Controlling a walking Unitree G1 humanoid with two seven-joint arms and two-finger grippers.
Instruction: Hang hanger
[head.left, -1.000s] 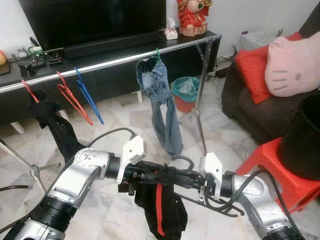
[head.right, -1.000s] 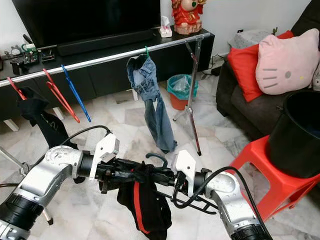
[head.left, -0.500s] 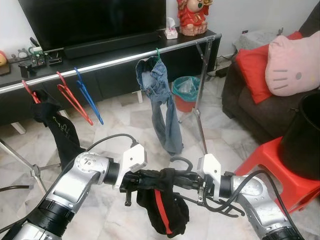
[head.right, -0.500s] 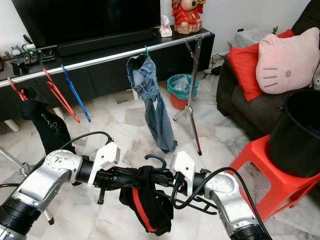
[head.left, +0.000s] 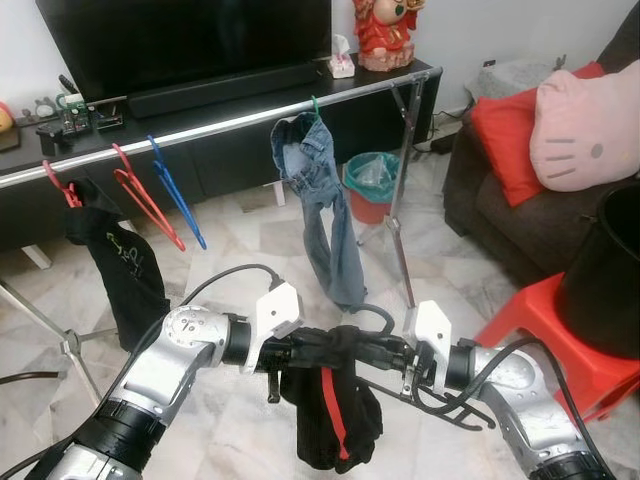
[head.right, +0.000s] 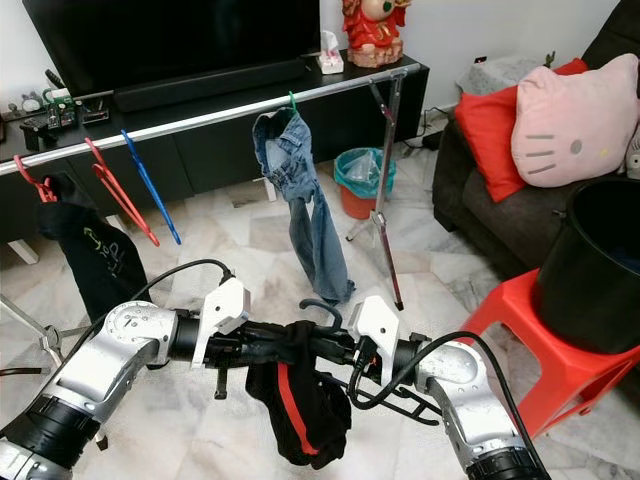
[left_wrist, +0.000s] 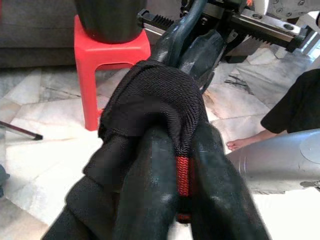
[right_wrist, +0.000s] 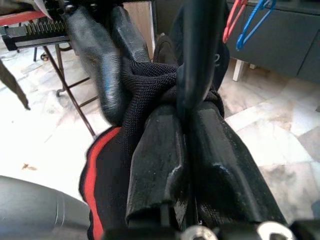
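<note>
A dark hanger, its hook (head.left: 372, 312) pointing up, sits low in front of me between both arms. My right gripper (head.left: 388, 352) is shut on the hanger's stem (right_wrist: 196, 60). A black garment with a red stripe (head.left: 330, 420) is bunched over the hanger and hangs below it. My left gripper (head.left: 318, 348) is shut on the garment's waistband (left_wrist: 160, 105), close against the right gripper's fingers. The silver clothes rail (head.left: 200, 130) runs across the back, well above and beyond both grippers.
On the rail hang jeans (head.left: 325, 210), a blue hanger (head.left: 178, 195), a red hanger (head.left: 140, 200) and a black shirt (head.left: 118, 275). The rack's leg (head.left: 400, 225) and a teal bin (head.left: 372, 185) stand behind. A red stool (head.left: 545, 345) with a black bucket (head.left: 610, 270) is at the right, beside the sofa.
Both grippers have shifted slightly right. The black shirt on the rail has swung.
</note>
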